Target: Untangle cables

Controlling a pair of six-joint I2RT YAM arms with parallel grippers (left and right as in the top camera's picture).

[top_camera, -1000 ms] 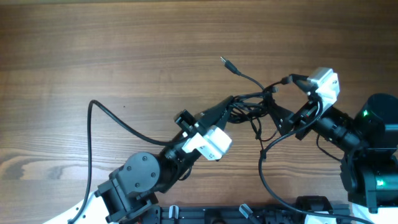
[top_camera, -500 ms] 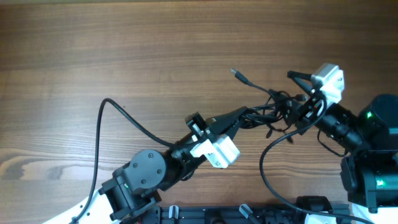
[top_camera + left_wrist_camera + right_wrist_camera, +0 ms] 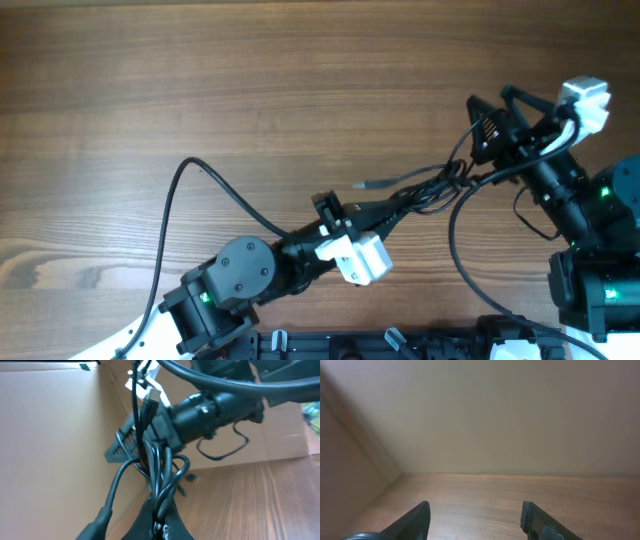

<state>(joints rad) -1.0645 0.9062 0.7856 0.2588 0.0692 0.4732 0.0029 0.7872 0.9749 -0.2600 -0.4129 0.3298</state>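
My left claw [image 3: 400,203] is clamped tight on the cables [image 3: 437,185], which are bunched above the wooden surface [image 3: 200,80] near my right claw [image 3: 474,507]. That claw stands wide and empty.

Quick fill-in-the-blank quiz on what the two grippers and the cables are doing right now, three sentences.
1. The left gripper is shut on the ____.
2. The right gripper has its jaws ____, with nothing between them.
3. A silver plug pokes out of the cables above a table made of ____.
Missing words: cables; open; wood.
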